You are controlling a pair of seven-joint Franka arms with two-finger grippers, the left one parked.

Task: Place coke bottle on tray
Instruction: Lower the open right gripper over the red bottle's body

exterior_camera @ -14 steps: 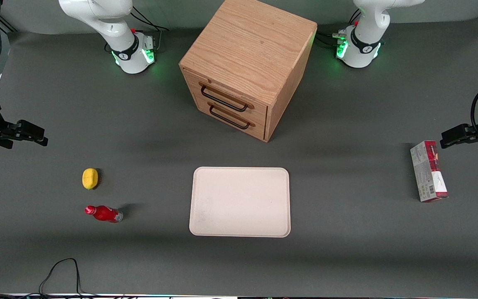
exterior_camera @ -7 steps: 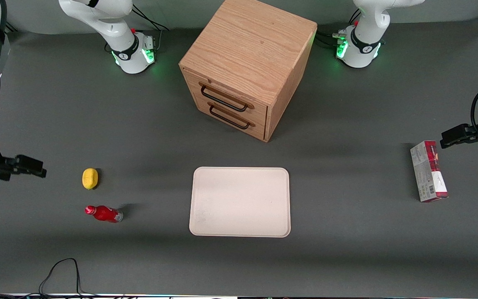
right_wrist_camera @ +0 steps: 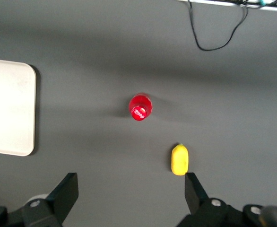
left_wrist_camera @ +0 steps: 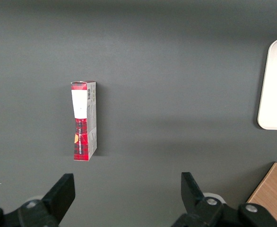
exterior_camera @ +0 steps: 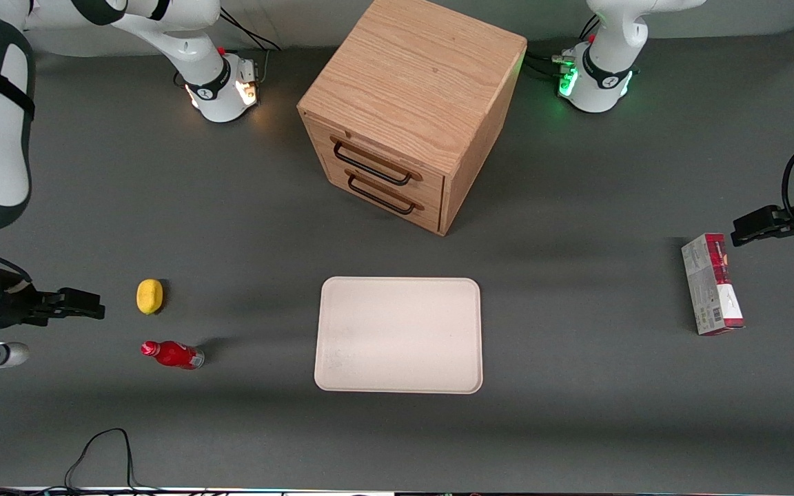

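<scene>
Toward the working arm's end of the grey counter, the hand hangs spread, empty, high above the table. Nearer the camera stands the small red coke bottle, well apart from the cream-white rectangular tray.

Matt grey table, grained wooden cabinet

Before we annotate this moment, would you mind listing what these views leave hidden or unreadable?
- Coke bottle: right wrist view shows only its cap from above; its label is unreadable in the front view.
- Gripper: open, well above the lemon's level; the front view's edge cuts off its wrist.
- Carton: print too small.
- Cabinet drawers: contents hidden.
</scene>
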